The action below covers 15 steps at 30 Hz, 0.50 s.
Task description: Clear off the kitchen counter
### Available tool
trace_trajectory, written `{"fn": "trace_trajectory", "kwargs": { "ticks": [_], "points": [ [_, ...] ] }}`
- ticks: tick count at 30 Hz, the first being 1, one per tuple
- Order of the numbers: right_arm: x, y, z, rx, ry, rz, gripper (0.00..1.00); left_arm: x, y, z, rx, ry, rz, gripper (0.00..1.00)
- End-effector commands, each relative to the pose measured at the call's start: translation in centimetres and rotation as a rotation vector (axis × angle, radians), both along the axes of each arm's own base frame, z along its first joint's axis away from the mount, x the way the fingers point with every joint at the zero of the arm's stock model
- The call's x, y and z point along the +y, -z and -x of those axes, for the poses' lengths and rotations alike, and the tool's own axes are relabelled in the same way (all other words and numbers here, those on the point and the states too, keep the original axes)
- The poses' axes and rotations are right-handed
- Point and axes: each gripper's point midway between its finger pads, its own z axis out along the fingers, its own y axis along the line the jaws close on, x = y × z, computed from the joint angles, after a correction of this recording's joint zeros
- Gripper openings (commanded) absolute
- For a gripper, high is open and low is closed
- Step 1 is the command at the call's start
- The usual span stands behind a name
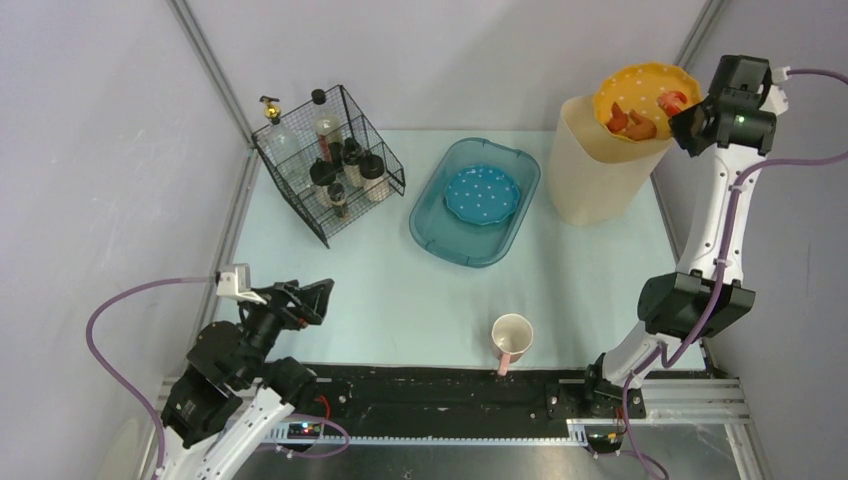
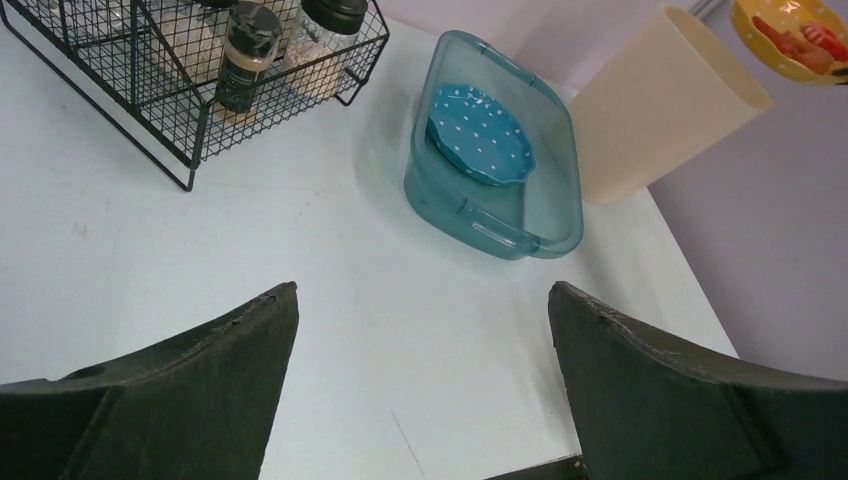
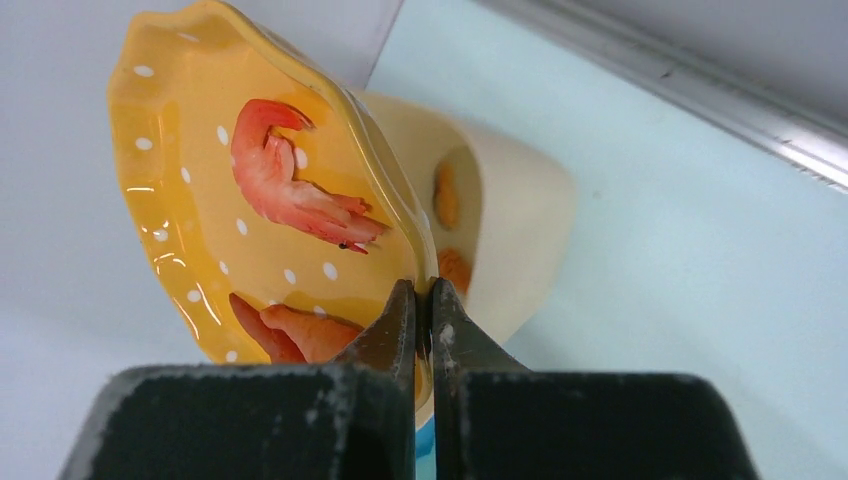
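The pale mint-blue kitchen counter [image 1: 370, 290] also shows in the left wrist view [image 2: 330, 260]. My right gripper [image 1: 688, 112] is shut on the rim of a yellow dotted plate [image 1: 640, 95], tilted over the mouth of a tall cream bin [image 1: 590, 165]. In the right wrist view [image 3: 422, 300] the plate [image 3: 200, 200] holds orange-red shrimp pieces [image 3: 290, 195], and some pieces lie inside the bin [image 3: 500, 220]. My left gripper [image 1: 310, 298] is open and empty above the counter's near left part [image 2: 423, 300]. A cream mug [image 1: 512, 338] stands near the front edge.
A teal plastic tub [image 1: 455, 245] holding a blue dotted plate [image 1: 483, 195] sits mid-counter. A black wire rack [image 1: 300, 205] with several bottles stands at the back left. A black rail [image 1: 440, 390] runs along the front edge. Walls close in on both sides.
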Motion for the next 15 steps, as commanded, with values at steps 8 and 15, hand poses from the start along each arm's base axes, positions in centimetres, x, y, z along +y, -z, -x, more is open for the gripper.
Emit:
{"fn": "trace_trajectory", "kwargs": {
  "ticks": [8, 15],
  "points": [
    [-4.0, -5.3, -1.1, -0.135, 0.089, 0.181, 0.00, -0.2, -0.2, -0.3, 0.003, 0.000, -0.003, 0.98],
    [-4.6, -5.5, -1.8, -0.100, 0.090, 0.320, 0.00, -0.2, -0.1, -0.4, 0.008, -0.005, -0.007, 0.98]
  ]
}}
